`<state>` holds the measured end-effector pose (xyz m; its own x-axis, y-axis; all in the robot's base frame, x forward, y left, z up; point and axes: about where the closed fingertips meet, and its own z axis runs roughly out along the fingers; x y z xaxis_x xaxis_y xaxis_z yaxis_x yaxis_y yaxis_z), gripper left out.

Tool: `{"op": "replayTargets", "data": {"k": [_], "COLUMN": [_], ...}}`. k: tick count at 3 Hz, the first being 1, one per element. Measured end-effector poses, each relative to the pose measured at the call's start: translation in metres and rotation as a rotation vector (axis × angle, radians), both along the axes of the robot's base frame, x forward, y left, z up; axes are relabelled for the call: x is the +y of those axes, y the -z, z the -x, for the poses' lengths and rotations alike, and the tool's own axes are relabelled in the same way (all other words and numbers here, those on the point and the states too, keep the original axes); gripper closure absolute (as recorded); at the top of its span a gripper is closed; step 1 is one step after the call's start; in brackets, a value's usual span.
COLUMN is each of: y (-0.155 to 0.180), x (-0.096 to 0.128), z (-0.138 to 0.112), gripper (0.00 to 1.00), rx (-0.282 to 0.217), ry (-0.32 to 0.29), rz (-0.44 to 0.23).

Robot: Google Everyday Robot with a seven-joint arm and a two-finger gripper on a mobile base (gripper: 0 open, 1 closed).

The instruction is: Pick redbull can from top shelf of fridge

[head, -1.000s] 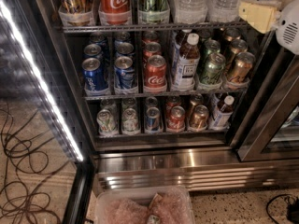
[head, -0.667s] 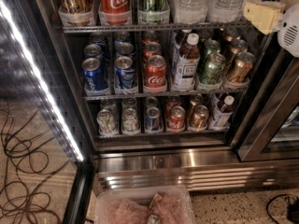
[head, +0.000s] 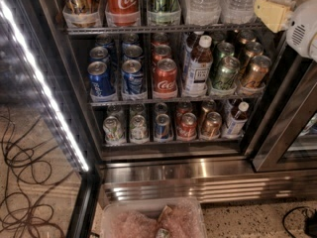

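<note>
The single camera stands in front of the open fridge and looks down at it from above, close enough that the wire racks fill most of the view. The top shelf runs along 12 o'clock, its bottles cut off by the upper edge. The floor shows from 6 to 8 o'clock (the LED strip slants past 9 o'clock). The gripper shows at 1 o'clock, before the shelf's right end.
</note>
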<state>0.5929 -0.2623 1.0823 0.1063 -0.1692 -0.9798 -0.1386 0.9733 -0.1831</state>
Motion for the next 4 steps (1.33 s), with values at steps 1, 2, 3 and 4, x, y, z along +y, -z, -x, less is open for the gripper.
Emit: {"op": "replayTargets", "data": {"k": [1, 2, 3, 4], "y": [-0.0099, -0.0091, -0.0084, -0.0084], "x": [-0.0032, -0.0029, -0.0063, -0.0067], "z": [-0.0147, -0.015, -0.0158, -0.0159], "gripper": [0.35, 0.35, 0.36, 0.35], "rx": [-0.051, -0.045, -0.043, -0.043], "ry": [0.033, 0.035, 0.049, 0.051], "rz": [0.02, 0.022, 0.029, 0.03]}}
